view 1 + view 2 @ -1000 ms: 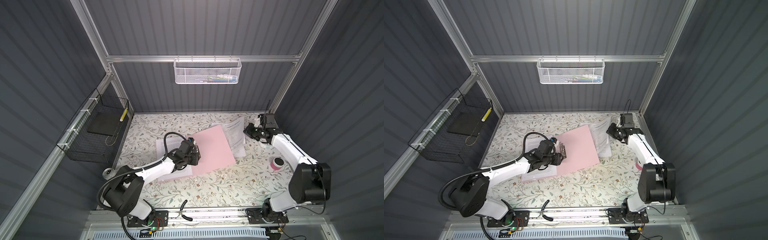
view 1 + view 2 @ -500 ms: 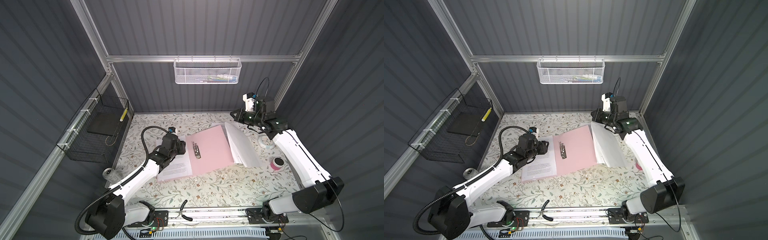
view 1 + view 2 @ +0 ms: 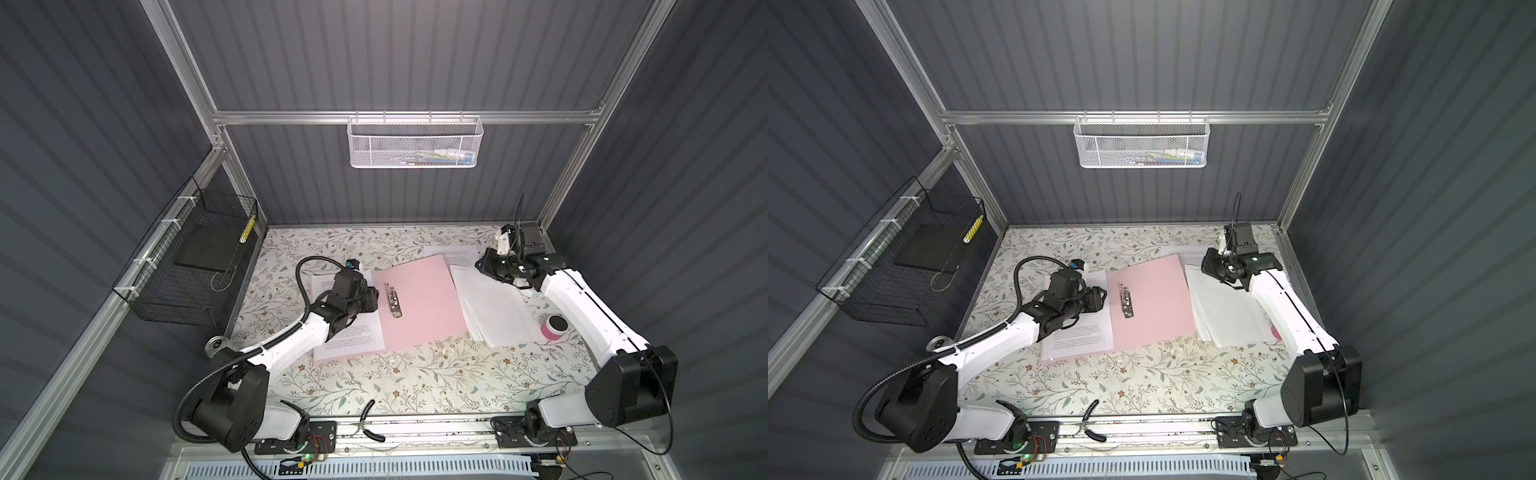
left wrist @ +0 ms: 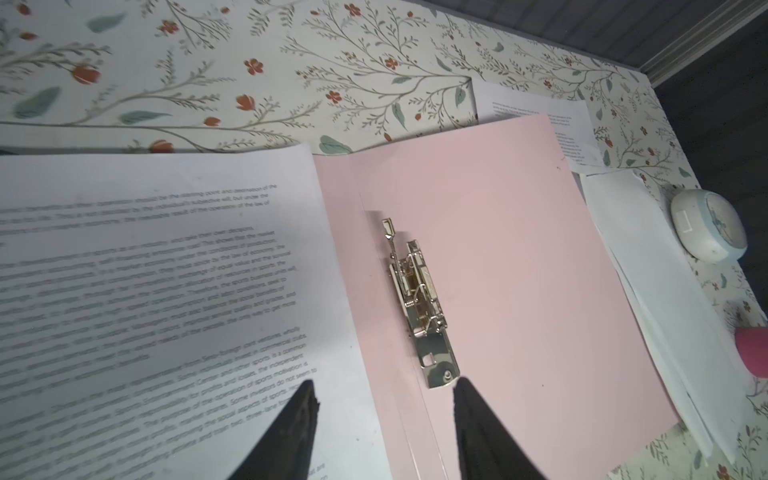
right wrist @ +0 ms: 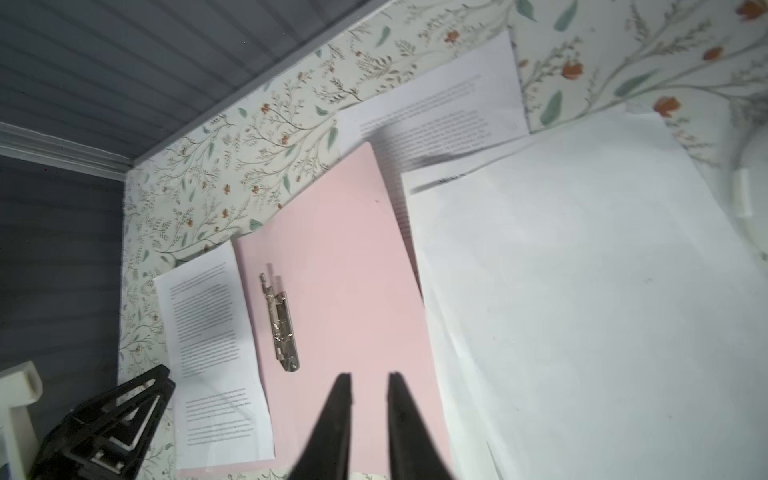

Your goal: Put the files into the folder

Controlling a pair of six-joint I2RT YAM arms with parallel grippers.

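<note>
Several white printed paper sheets (image 3: 494,311) at three o'clock of open pale pink rectangular folder (image 3: 419,307) (silver metal clip (image 3: 393,300) along its spine), one more at nine. Jaws parted, holding nothing, on left gripper (image 4: 384,382) and right gripper (image 5: 370,376).

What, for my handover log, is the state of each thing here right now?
folder, open, flat on the table
metal clip, bare, no sheet under it
printed sheet, face up on the folder's left half, unclipped
white stack, flat at the folder's right edge, blank side up
back sheet, face up, partly covered by folder and stack
left end effector, open, empty
right end effector, open, empty
</note>
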